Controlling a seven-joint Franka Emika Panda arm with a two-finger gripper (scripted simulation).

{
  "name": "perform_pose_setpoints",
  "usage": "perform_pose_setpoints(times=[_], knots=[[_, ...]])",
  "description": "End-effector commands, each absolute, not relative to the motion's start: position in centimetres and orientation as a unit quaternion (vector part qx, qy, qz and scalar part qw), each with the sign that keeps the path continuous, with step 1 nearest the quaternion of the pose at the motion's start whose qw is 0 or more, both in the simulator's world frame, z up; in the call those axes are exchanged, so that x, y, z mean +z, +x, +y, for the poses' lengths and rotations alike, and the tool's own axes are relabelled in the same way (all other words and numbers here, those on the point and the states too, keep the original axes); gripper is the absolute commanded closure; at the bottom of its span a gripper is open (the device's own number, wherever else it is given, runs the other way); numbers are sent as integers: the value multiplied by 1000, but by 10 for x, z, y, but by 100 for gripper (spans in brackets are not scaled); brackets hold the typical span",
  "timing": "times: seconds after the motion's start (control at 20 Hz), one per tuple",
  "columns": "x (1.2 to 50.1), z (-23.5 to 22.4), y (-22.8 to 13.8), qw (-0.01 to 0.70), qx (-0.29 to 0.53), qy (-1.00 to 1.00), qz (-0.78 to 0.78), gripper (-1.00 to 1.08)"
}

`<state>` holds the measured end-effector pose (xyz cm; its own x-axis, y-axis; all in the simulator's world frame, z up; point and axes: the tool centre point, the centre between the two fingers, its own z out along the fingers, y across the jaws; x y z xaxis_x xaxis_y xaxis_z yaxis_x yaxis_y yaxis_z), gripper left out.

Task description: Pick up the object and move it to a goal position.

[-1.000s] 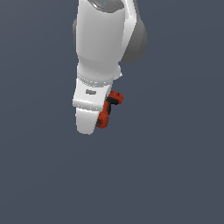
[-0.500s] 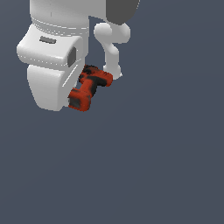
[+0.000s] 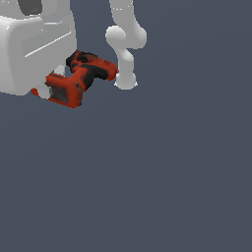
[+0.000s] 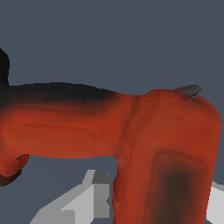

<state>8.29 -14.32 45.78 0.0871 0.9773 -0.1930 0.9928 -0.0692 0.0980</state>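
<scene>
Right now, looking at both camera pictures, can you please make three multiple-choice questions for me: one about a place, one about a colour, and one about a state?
1. Where is the drill in the exterior view?
A. upper part, toward the exterior view's left
B. lower part, toward the exterior view's right
C. exact middle

2. What is the main colour of the drill body?
A. yellow
B. red
C. blue

3. In what state is the drill?
A. lying alone, far from the arm
B. in two separate pieces
C. right against the white arm, with the hand on both sides of its base

Answers:
1. A, since the drill sits in the upper part near the exterior view's left edge.
2. B, since the body shows red in both views, with black parts.
3. C, since light grey fingers appear either side of the base in the wrist view.
</scene>
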Motion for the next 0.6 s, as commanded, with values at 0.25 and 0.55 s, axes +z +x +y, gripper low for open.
perform_pose_setpoints(times=[0.25, 0.55], knots=[[488, -155, 85, 105, -36, 730, 674, 108], [498, -160, 87, 105, -37, 731, 674, 108]])
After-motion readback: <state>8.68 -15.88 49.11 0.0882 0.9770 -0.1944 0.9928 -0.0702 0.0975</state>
